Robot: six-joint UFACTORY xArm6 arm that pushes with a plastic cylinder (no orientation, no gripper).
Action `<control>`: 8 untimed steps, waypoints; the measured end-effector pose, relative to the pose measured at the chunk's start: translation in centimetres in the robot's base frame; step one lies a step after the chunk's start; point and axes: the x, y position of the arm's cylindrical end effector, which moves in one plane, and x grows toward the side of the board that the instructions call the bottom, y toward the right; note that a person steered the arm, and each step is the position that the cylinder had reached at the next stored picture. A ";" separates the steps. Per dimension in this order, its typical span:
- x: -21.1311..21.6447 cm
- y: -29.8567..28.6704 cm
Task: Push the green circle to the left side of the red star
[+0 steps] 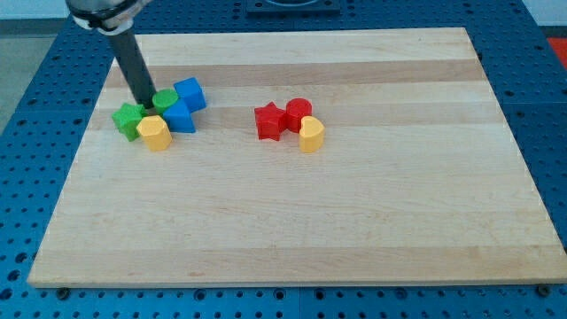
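The green circle (pixel 166 99) sits in a cluster at the view's upper left, touching two blue blocks (pixel 190 92) (pixel 180 116). The red star (pixel 268 121) lies near the board's middle, well to the right of the cluster, touching a red round block (pixel 299 112). My tip (pixel 146 104) is down at the cluster, right against the green circle's left side, between it and a green star-like block (pixel 129 120).
A yellow block (pixel 155 133) lies at the cluster's bottom edge. Another yellow block (pixel 311 135) touches the red round block at its lower right. The wooden board (pixel 292 221) rests on a blue perforated table.
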 end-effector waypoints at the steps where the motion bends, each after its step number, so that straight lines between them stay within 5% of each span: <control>1: 0.0 3.4; 8: 7.7 17.5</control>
